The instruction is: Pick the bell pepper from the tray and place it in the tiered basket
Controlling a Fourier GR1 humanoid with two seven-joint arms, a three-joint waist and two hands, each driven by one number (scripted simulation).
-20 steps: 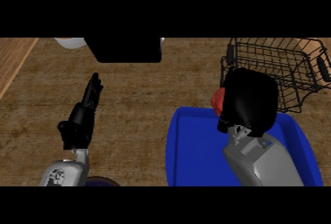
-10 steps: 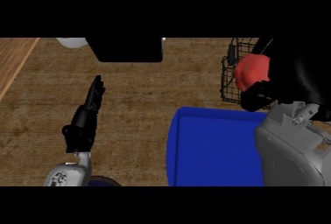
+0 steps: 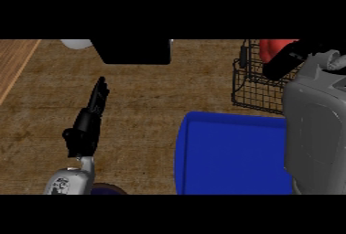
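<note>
Here, upper right, the right hand [image 3: 287,61] curls round the red pepper [image 3: 272,47] over the basket [image 3: 255,91], above the blue tray [image 3: 229,155]; the left hand [image 3: 90,119] rests straight-fingered at left.

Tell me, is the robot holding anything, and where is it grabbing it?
Yes. The right hand holds the red bell pepper over the wire basket, fingers curled round its lower right side. The left hand is open and holds nothing.

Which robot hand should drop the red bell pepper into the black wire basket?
Right robot hand: it holds the red bell pepper over the black wire basket. The left robot hand rests open, far away.
</note>
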